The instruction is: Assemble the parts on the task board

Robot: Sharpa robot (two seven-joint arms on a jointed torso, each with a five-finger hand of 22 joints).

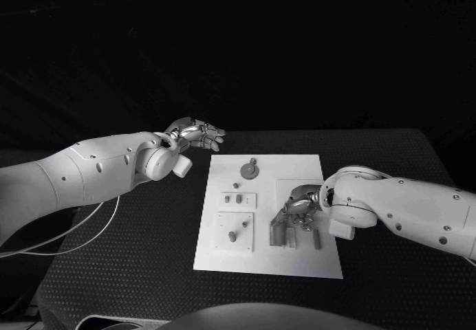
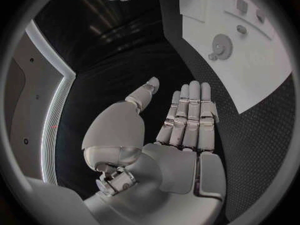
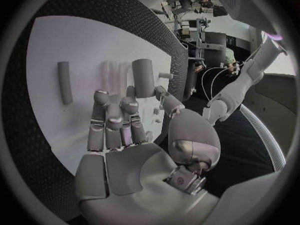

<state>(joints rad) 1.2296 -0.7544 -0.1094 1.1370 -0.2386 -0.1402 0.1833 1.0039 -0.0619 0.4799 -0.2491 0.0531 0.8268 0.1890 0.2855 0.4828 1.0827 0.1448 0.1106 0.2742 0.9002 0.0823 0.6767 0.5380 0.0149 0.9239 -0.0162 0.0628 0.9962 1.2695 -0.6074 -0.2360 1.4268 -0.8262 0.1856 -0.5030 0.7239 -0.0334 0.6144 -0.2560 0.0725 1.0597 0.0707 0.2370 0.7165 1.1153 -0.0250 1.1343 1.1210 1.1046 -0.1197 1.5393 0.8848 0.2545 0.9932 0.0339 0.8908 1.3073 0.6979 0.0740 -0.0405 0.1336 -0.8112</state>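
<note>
The white task board (image 1: 289,172) (image 2: 256,80) (image 3: 69,45) lies mid-table. On it sit a grey gear (image 1: 249,169) (image 2: 222,46), small pegs (image 1: 235,199) and a peg in a square plate (image 1: 232,236). My right hand (image 1: 300,210) (image 3: 125,120) reaches down onto the board's right side. Its thumb and a finger pinch the near end of a grey cylinder (image 3: 143,77) (image 1: 276,232). A grey bar (image 3: 64,82) (image 1: 318,238) lies loose beside it. My left hand (image 1: 195,134) (image 2: 181,125) hovers off the board's far left corner, fingers straight, thumb apart, holding nothing.
A pale piece lies on the board just past my right fingertips. Black textured table (image 1: 129,261) surrounds the board on all sides. My left arm's cable (image 1: 80,230) hangs over the table's left part.
</note>
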